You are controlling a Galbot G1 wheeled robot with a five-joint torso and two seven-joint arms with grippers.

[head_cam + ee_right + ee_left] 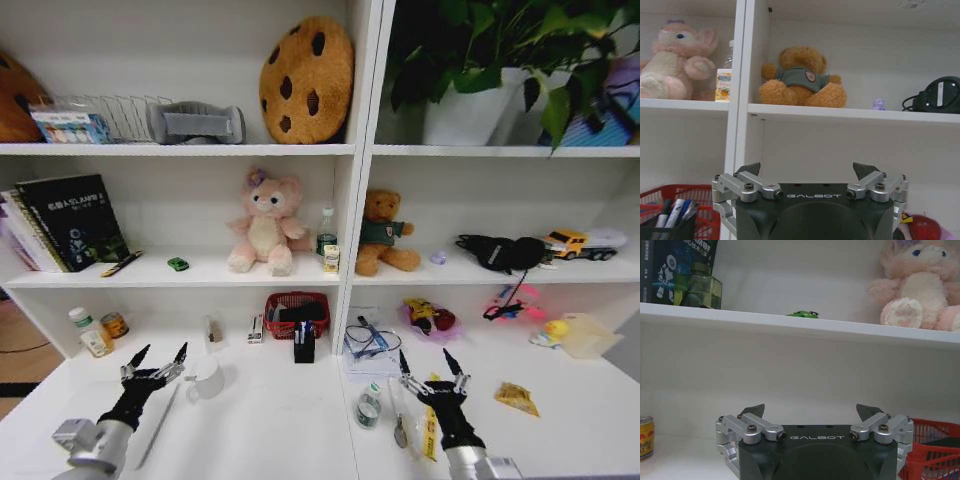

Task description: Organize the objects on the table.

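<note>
So it's a white built-in shelving wall with a wide white table (280, 420) at the bottom, and there's stuff everywhere: plushies, a cookie cushion, a plant up top. Both arms are up over the desk, nothing in either of them. The left gripper (160, 357) hovers beside the white mug (207, 378) with its fingers spread apart and empty. The right gripper (430, 364) is the same deal, wide open over the clutter on the right half of the desk. My guess is they're held up and open like that so the head camera gets a clean look before anything gets picked.

Task things I can actually spot: the tiny green toy car (178, 264) is up on the middle shelf, not on the desk, sitting between the books (70, 220) and the pink plush bunny (265, 222). Its long axis runs roughly along the shelf edge, but I can't tell which end is the nose. A pen (121, 264) lies just beside the books, angled diagonally across the shelf. More pens stand upright in the black pen holder (304, 342) in front of the red basket (297, 313).
</note>
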